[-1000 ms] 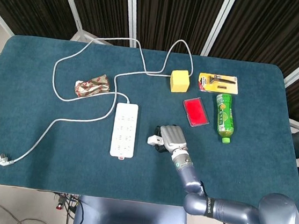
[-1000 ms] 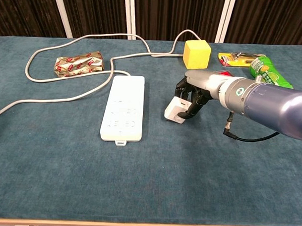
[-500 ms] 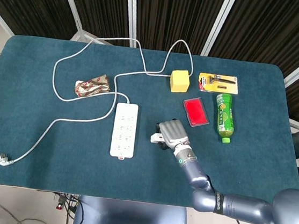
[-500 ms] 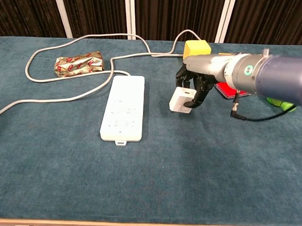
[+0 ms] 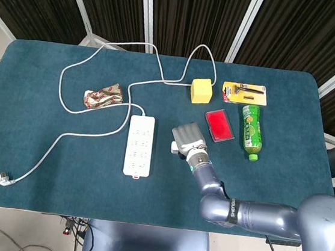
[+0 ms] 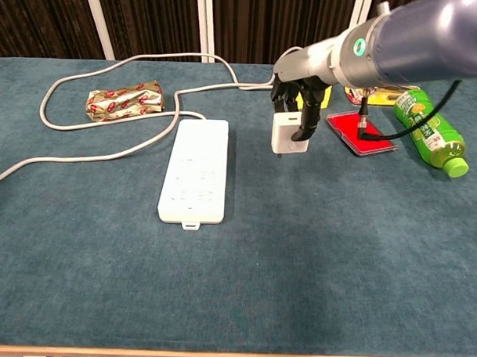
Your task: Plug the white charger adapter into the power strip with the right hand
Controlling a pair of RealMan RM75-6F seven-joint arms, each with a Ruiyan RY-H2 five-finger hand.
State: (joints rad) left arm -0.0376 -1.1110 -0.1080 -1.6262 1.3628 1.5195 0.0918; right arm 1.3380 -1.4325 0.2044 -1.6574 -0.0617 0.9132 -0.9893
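Right hand grasping the white charger adapter, fingers wrapped over its upper part so the body hangs below, clear of the surface. Held aloft in this way, the adapter can be carried sideways without dragging on the cloth. In the head view the hand lies at about 3 o'clock from the power strip, near it but apart; the strip lies flat with its socket face upward, its cord looping away toward 11 o'clock. Prong direction can be read from the chest view; it already faces down for insertion. The yellow block, red case and green bottle sit at 1 to 3 o'clock of the hand, outside the path to the strip. The left hand's fingertips are visible at the left edge of the head view.
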